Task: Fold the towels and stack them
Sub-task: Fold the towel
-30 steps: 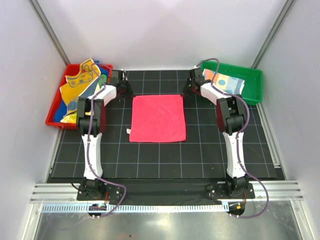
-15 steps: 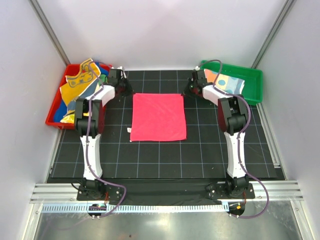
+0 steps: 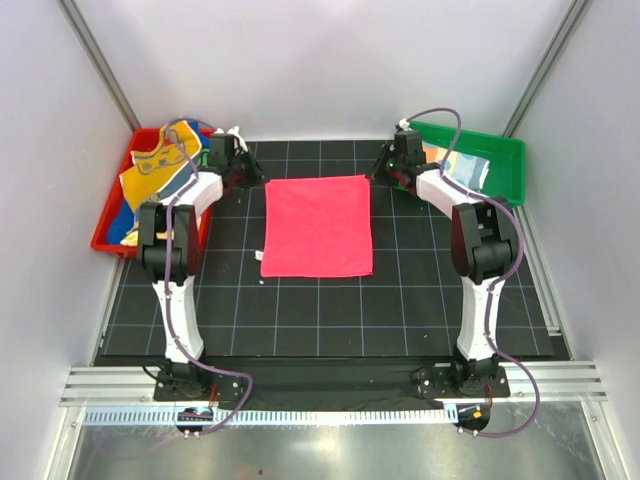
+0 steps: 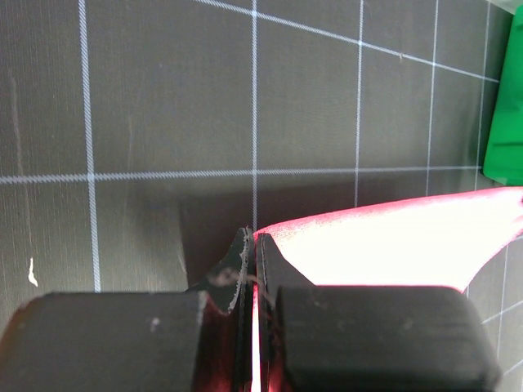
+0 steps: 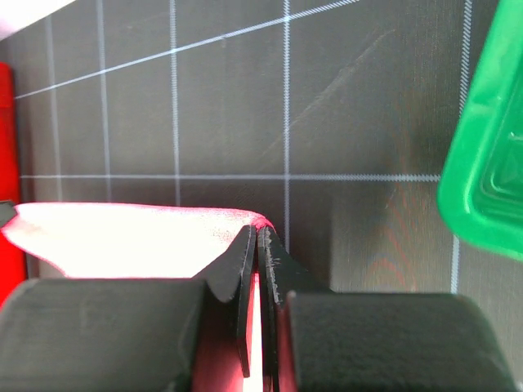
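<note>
A plain pink-red towel (image 3: 317, 226) lies spread on the black grid mat at the middle of the table. My left gripper (image 3: 257, 180) is shut on its far left corner, seen pinched between the jaws in the left wrist view (image 4: 252, 241). My right gripper (image 3: 375, 175) is shut on its far right corner, also seen in the right wrist view (image 5: 260, 233). The far edge of the pink-red towel (image 4: 392, 245) is lifted off the mat. Several towels (image 3: 160, 170), among them orange-yellow, blue and green, lie heaped in the red tray (image 3: 103, 236). A patchwork towel (image 3: 462, 163) lies in the green tray (image 3: 503, 186).
The red tray stands at the far left and the green tray at the far right, both beside the mat. White walls close in the table on three sides. The green tray's rim shows in the right wrist view (image 5: 482, 163).
Both arms have reached farther back and lifted, pulling the towel's far corners up and away; the far edge now sits higher up the mat.
</note>
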Controlling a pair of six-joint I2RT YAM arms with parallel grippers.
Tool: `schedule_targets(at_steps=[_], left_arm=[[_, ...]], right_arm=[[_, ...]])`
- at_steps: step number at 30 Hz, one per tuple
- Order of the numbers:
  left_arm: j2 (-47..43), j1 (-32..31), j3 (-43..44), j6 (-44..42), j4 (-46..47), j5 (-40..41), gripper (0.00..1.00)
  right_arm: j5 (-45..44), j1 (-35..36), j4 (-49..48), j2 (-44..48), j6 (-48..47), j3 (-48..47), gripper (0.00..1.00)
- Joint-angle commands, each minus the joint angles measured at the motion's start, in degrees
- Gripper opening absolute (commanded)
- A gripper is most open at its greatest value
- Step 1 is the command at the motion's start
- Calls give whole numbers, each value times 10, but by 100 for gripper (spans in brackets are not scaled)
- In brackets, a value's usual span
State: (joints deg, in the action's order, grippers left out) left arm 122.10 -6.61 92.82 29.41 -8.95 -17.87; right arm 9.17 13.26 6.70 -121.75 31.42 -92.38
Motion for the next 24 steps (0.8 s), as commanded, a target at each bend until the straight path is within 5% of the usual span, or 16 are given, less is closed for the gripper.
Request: schedule_targets(at_steps=[1,24], left_arm=[[-55,5,-26,2,48,-16,0],[-216,1,-299,74,161,4,0]], right_arm=[[-2,-3,-43,57,-14,28,7],[26,-3,-184,237,47,330,7]])
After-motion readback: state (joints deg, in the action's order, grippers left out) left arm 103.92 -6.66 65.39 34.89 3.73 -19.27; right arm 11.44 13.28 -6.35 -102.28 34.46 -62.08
